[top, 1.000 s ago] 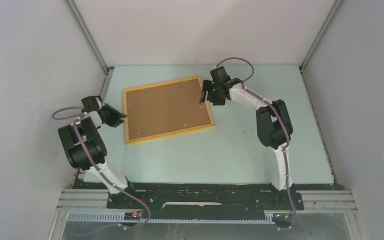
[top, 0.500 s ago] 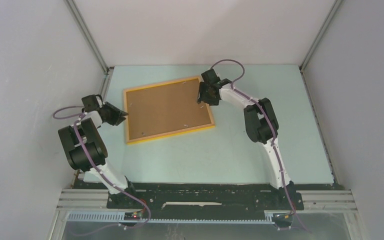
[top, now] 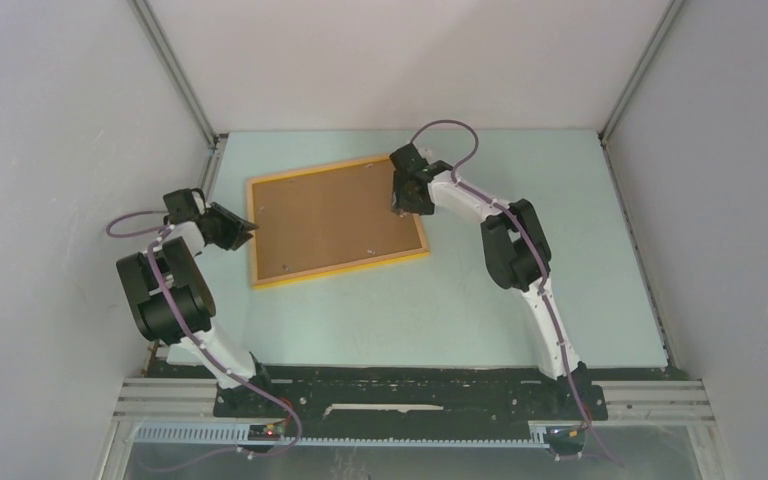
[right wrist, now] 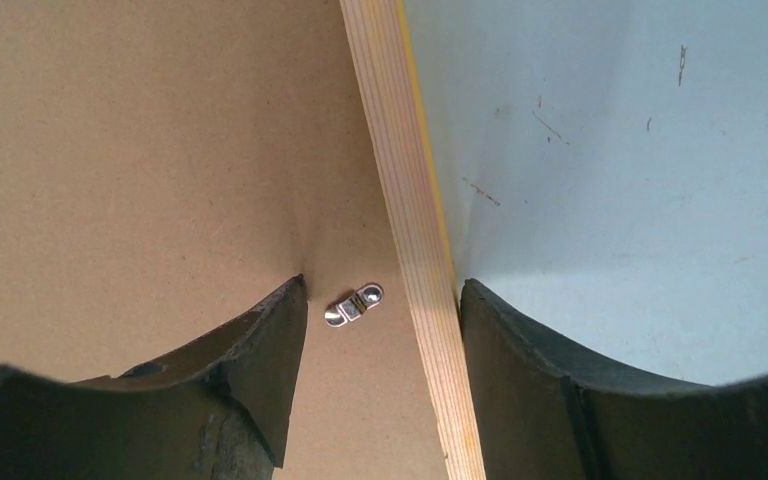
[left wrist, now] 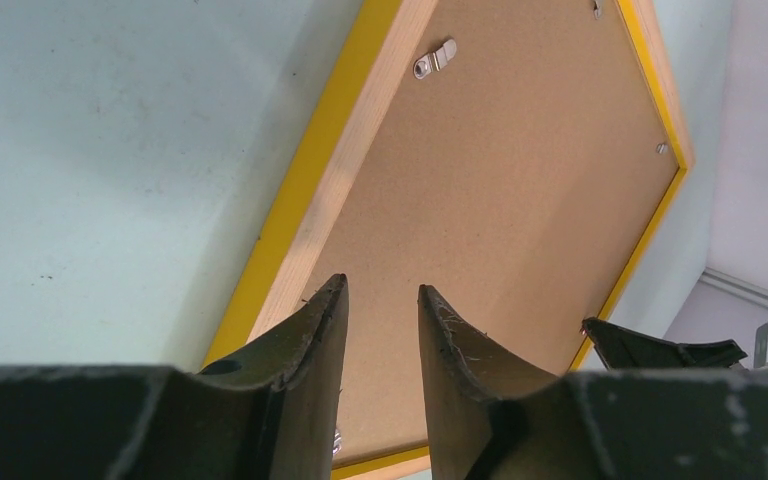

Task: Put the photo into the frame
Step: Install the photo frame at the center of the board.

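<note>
- The left claw (top: 235, 232) was released, its fingers a narrow gap apart and grasping nothing. It was poised at the far-left side, tips pointing at the frame's left edge.
- The frame (top: 342, 268) lay face-down directly ahead of the left claw and beneath the right one. The brown backing board (top: 332, 220) sat inside its yellow rim, covering the pane.
- The photo was not visible anywhere. Whether it lay under the board could not be told.
- A swivel clip (right wrist: 353, 304), a small metal tab on the board, sat between the right claw's fingers, just inside the wooden rim.
- The right claw (top: 405, 195) was spread wide and held nothing, one finger over the board and the other beyond the rim over bare surface.
- Step in hand, as judged: working that clip, either to free or to lock the board.
  - One fingertip should be set squarely against the tab's end and swept a short way sideways.
  - There should be no heavy downward load that might crack the pane.
  - The left claw, braced against the rim, could keep the frame from sliding.
- The table (top: 440, 310) was pale green and matt, faintly scuffed to the right of the right claw. It was probably slippery under a flat frame.
- The room had plain white walls (top: 410, 60) on three sides beyond both claws, joined by aluminium struts (top: 175, 75).
</note>
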